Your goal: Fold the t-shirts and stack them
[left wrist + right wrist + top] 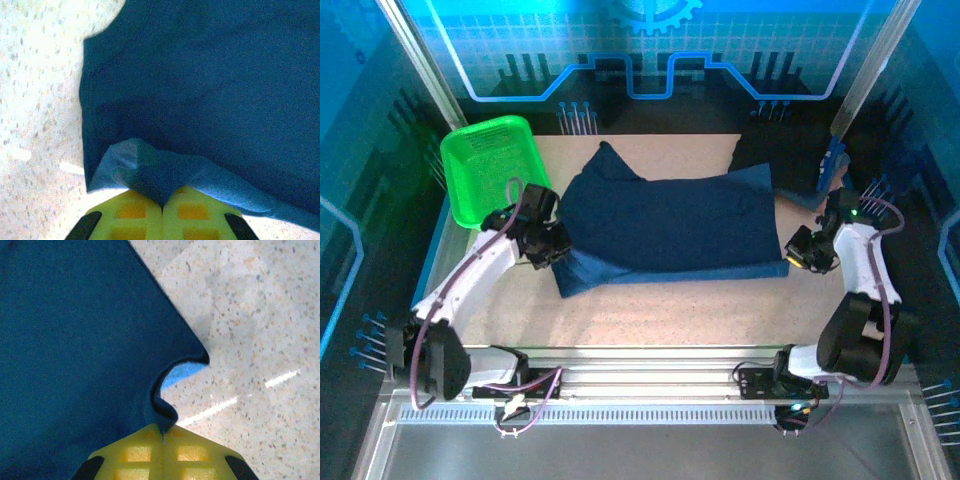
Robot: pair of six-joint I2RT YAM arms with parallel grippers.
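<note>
The navy t-shirt [665,220] lies across the middle of the table [670,310], only partly folded. The left tool [162,202] pinches one end's hem, the right tool [162,432] the opposite corner; I judge most folding and all stacking remain.

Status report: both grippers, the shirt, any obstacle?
Left gripper shut on t-shirt, left edge. Right gripper shut on its right edge. It lies spread on table. Green basket apart, not blocking.
</note>
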